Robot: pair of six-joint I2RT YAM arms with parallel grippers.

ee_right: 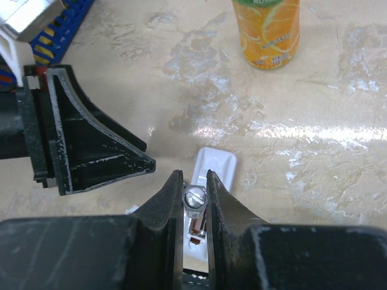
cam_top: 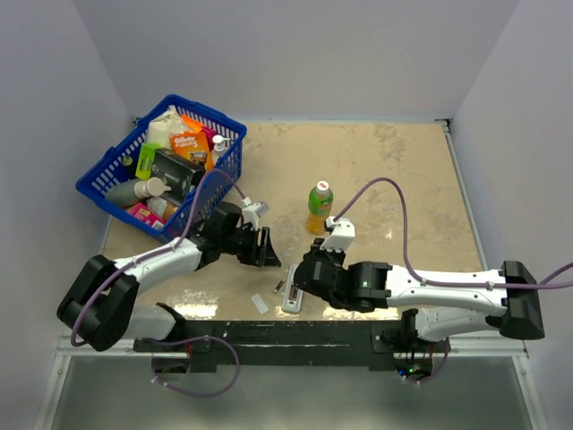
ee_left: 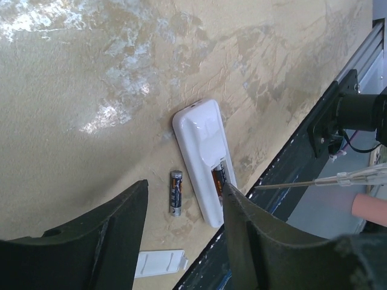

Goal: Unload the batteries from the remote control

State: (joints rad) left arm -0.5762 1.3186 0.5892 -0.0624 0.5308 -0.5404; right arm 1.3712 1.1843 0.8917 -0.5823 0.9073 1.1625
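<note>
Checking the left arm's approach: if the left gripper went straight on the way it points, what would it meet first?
Probably the remote control, lying on the table beyond the left gripper's open fingers, beside the loose battery. Depth is unclear.

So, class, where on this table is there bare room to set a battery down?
Free: the stretch right of the bottle; the far strip beside the basket. Crowded: near edge, where left gripper, right gripper, remote, battery and cover meet.
</note>
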